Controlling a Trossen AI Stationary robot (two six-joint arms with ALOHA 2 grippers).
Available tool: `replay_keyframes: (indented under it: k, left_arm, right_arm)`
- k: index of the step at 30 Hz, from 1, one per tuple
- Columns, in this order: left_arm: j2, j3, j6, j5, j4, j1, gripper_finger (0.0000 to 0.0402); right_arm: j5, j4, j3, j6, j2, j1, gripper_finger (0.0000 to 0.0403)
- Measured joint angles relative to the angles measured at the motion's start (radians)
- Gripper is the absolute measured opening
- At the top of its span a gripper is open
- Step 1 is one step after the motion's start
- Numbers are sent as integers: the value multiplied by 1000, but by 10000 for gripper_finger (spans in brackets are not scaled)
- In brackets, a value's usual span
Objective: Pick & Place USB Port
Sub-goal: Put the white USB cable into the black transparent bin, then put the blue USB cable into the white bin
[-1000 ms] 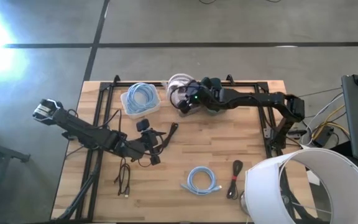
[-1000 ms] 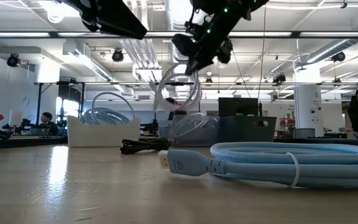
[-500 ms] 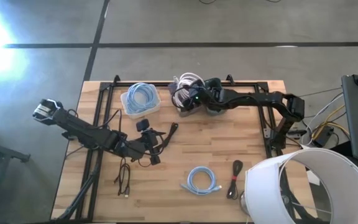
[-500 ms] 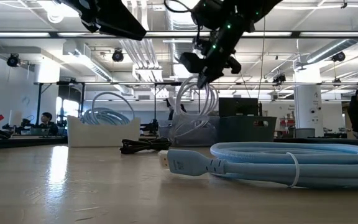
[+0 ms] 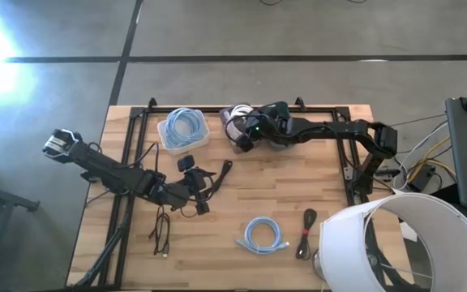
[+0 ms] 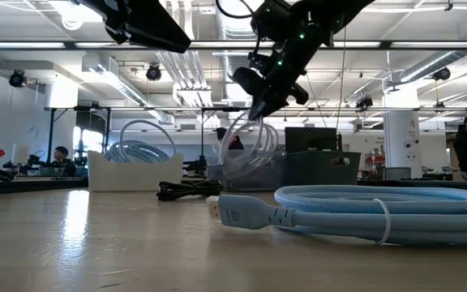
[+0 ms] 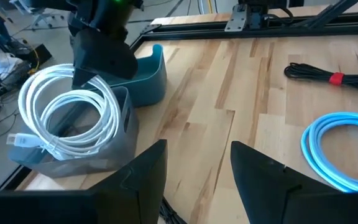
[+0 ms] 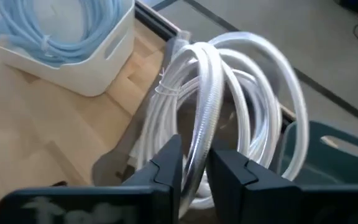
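One coiled white USB cable (image 8: 229, 112) hangs pinched in the right gripper (image 8: 194, 165), directly over the translucent grey bin (image 7: 104, 146) at the table's far edge; left gripper (image 7: 197, 168) waits spread mid-table.

- A coiled white USB cable (image 8: 229, 118), bound with a tie, stands nearly upright, pinched in the right gripper (image 8: 194, 168), its lower loops in a clear plastic bin (image 7: 98, 158).
- A coiled light-blue cable (image 5: 263, 234) lies flat on the wooden table.
- Another light-blue coil (image 5: 184, 124) sits in a white bin.
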Motion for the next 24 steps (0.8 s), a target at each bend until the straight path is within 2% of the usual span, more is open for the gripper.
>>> replay_keyframes:
  k: [5, 9, 15, 21, 24]
  left_arm:
    - [0, 0, -1, 0, 0, 0, 181]
    - [0, 0, -2, 0, 0, 0, 181]
    - [0, 0, -13, 0, 0, 0, 181]
    - [0, 0, -18, -1, -2, 0, 181]
    - [0, 0, -18, -1, -5, 0, 181]
  right_arm:
    - [3, 0, 0, -39, 0, -15, 99]
    - [45, -4, 17, -118, 0, -16, 120]
    - [50, -19, 64, -231, -19, -4, 144]
    - [38, -129, 84, -177, -59, 49, 156]
    - [-40, -266, 83, -138, -70, 103, 157]
